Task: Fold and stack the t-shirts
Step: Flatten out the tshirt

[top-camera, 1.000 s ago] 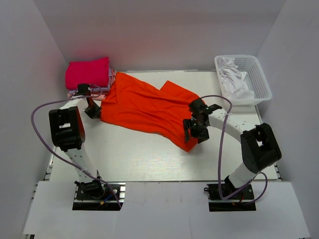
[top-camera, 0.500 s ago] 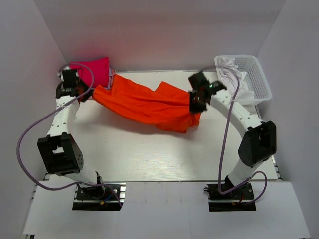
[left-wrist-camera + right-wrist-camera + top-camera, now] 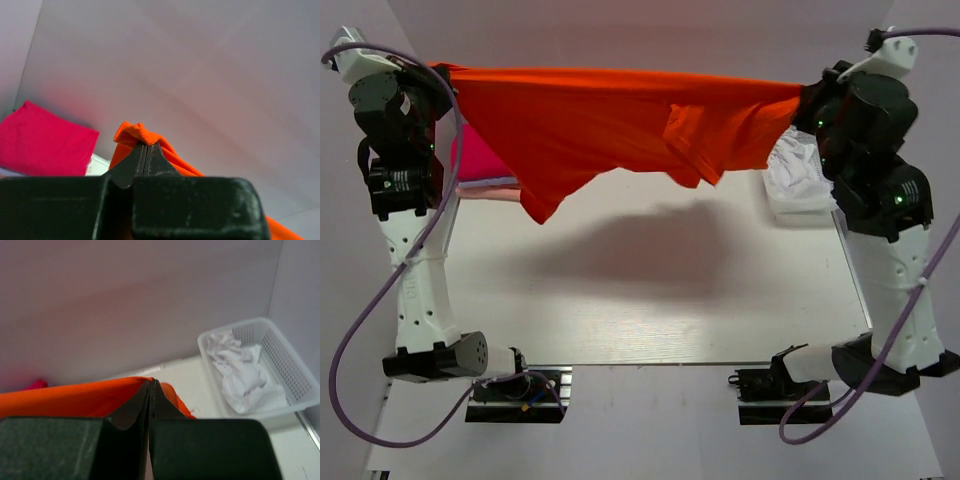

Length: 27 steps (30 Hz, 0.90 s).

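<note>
The orange-red t-shirt [image 3: 620, 125] hangs stretched wide in the air, high above the table, its lower edge drooping at the left. My left gripper [image 3: 442, 70] is shut on its left end; in the left wrist view the cloth [image 3: 137, 132] bunches over the closed left gripper [image 3: 145, 145]. My right gripper [image 3: 802, 100] is shut on the right end, and the right wrist view shows the cloth [image 3: 75, 397] pinched at the right gripper [image 3: 151, 381]. A folded magenta-pink t-shirt [image 3: 480, 160] lies at the back left, partly hidden behind the hanging shirt, also seen as the magenta-pink t-shirt [image 3: 42, 142].
A white mesh basket [image 3: 295, 370] with crumpled white cloth [image 3: 240, 375] stands at the back right, partly behind the right arm [image 3: 875, 170]. White walls enclose the table [image 3: 650, 300] at left, back and right. The hanging shirt casts a shadow mid-table.
Both arms have risen high and spread apart, lifting the orange-red t-shirt off the table and pulling it taut. The right gripper closed on the shirt's end during this second.
</note>
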Each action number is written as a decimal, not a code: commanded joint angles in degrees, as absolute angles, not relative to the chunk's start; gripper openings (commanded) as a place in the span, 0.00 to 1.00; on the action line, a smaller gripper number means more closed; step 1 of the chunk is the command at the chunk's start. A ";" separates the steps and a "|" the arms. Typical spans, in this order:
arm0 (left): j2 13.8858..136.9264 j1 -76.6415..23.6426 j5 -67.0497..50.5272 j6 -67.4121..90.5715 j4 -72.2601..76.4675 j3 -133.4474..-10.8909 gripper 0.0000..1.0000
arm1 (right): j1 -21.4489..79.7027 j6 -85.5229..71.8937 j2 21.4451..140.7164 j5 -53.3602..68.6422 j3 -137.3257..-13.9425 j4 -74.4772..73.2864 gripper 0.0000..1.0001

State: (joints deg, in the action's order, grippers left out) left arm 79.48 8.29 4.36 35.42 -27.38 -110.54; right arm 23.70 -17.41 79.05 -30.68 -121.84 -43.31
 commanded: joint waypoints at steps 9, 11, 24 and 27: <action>78.92 9.14 6.42 33.14 -35.04 -119.51 0.00 | 23.12 -7.13 70.23 -36.98 -114.08 -30.94 0.00; 77.27 9.14 3.70 32.61 -33.94 -118.57 0.00 | 23.11 -6.07 68.65 -36.57 -113.12 -29.02 0.00; 60.56 9.14 4.39 30.50 -40.95 -116.28 0.00 | 23.12 -5.09 52.21 -25.14 -105.30 -28.39 0.00; 58.19 9.14 4.39 30.50 -43.32 -117.68 0.00 | 23.12 -4.40 48.26 -20.58 -103.10 -28.56 0.00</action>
